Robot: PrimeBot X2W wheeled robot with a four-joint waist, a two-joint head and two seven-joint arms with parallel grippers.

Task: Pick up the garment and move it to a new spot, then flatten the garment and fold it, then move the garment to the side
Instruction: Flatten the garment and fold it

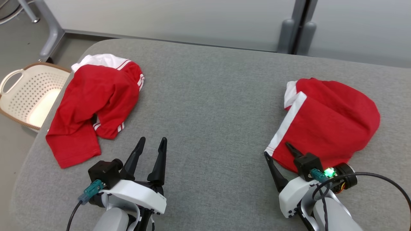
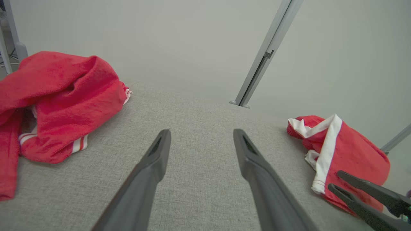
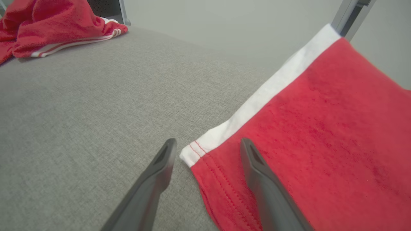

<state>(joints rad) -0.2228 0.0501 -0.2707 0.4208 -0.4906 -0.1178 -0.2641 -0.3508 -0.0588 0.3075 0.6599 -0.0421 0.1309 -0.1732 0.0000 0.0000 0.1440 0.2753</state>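
A red garment with a white side band (image 1: 330, 118) lies bunched at the right of the grey padded table (image 1: 208, 96). My right gripper (image 1: 276, 149) is open at its near left corner: in the right wrist view the gripper (image 3: 208, 142) straddles the white-banded hem corner of the garment (image 3: 321, 128), one finger over red cloth, the other over bare table. A second red garment with white stripes (image 1: 93, 102) lies crumpled at the table's left edge. My left gripper (image 1: 153, 139) stands open and holds nothing, just right of that second garment's near end. The left wrist view shows both garments (image 2: 61, 96) (image 2: 350, 154) either side of the left gripper (image 2: 201, 131).
A cream perforated basket (image 1: 29, 93) stands on the floor beyond the table's left edge. Grey metal posts (image 1: 293, 29) rise behind the far edge. Bare grey surface stretches between the two garments.
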